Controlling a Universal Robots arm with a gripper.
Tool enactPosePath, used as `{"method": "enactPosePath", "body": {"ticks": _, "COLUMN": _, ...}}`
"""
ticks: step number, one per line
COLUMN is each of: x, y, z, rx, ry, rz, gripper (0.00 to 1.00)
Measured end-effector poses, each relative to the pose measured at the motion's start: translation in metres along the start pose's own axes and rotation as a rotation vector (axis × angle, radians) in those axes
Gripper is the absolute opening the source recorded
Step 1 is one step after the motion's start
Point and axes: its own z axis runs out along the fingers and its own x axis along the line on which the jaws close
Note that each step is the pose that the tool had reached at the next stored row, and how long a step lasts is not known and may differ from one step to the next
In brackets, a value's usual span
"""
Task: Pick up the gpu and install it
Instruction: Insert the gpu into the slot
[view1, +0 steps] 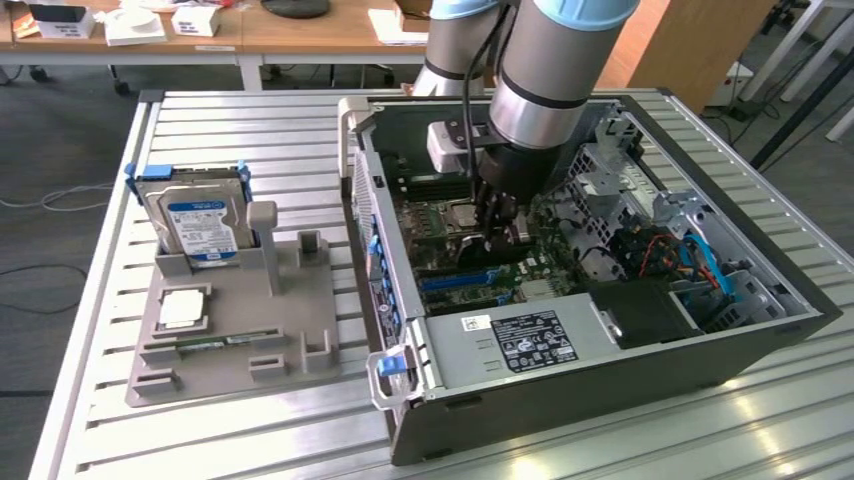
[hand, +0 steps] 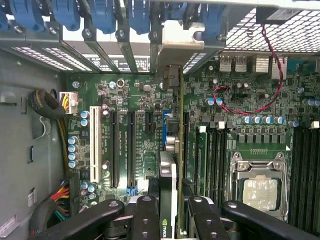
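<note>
The gpu (hand: 168, 170) is inside the open computer case (view1: 601, 380), clamped edge-on by the gripper (hand: 172, 212). The jaws stand at a middling width, closed against the two flat faces of the card, so that its lower connector edge is left free to meet the board. In the wrist view the card runs away from the jaws toward the rear wall of the case, and its silver end bracket (hand: 175, 42) lies at the row of rear slot openings with blue latches (hand: 100, 15). This orientation suits an install, since the bracket must line up with a rear opening.

The card stands upright over the motherboard (hand: 140, 100), between the long black expansion slots (hand: 131, 150) on one side and the memory slots (hand: 212, 160) and processor socket (hand: 260, 192) on the other. Whether its edge is seated in a slot cannot be told.

In the exterior view the gripper (view1: 497, 215) reaches straight down into the case. On the table (view1: 240, 120), toward the exterior view's left, a grey parts holder (view1: 227, 330) carries a hard drive (view1: 200, 225) upright.
</note>
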Motion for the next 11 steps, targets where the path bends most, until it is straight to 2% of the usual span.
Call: {"method": "enactPosePath", "body": {"ticks": 11, "x": 0.0001, "y": 0.0022, "z": 0.0014, "rx": 0.0001, "ry": 0.0001, "rz": 0.0, "gripper": 0.27}}
